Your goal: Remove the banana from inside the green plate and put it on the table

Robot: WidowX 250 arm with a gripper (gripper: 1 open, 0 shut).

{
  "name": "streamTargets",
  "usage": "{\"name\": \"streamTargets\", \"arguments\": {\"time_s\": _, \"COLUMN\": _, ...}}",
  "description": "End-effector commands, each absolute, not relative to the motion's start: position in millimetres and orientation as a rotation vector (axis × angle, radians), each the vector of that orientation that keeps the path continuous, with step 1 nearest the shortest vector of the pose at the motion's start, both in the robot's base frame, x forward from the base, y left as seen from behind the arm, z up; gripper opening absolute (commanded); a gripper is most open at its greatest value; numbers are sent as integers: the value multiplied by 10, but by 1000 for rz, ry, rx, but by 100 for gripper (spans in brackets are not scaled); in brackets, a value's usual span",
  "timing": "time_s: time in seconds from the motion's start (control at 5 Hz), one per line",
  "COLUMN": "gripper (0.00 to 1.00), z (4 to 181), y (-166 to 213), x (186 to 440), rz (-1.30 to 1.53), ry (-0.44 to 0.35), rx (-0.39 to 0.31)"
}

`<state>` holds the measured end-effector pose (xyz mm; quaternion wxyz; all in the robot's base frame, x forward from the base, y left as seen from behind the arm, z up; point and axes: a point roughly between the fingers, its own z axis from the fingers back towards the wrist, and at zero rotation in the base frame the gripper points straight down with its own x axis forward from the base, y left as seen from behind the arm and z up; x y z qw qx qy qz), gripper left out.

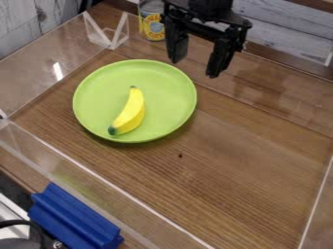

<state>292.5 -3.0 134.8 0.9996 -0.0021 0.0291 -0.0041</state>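
The banana (128, 111) lies inside the green plate (168, 74) on the table (247, 156), so the gripper (194, 57), hanging at the far rim with fingers apart and empty, should probably descend squarely across the fruit's middle.

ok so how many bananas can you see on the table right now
1. The banana lies inside the green plate, toward its front half, on the left part of the table. None shows elsewhere, though the gripper hides part of the back edge.
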Motion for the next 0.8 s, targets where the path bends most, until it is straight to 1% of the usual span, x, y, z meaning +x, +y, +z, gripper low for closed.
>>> {"name": "streamTargets", "arguments": {"time_s": 0.0, "gripper": 100, "z": 1288, "y": 41, "x": 2879, "rz": 4, "ry": 64, "rx": -5}}
{"name": "streamTargets", "arguments": {"time_s": 0.4, "gripper": 100, "z": 1218, "y": 332, "x": 2691, "rz": 32, "ry": 24, "rx": -5}}
{"name": "streamTargets", "arguments": {"time_s": 0.6, "gripper": 100, "z": 1161, "y": 489, "x": 2659, "rz": 40, "ry": 4, "rx": -4}}
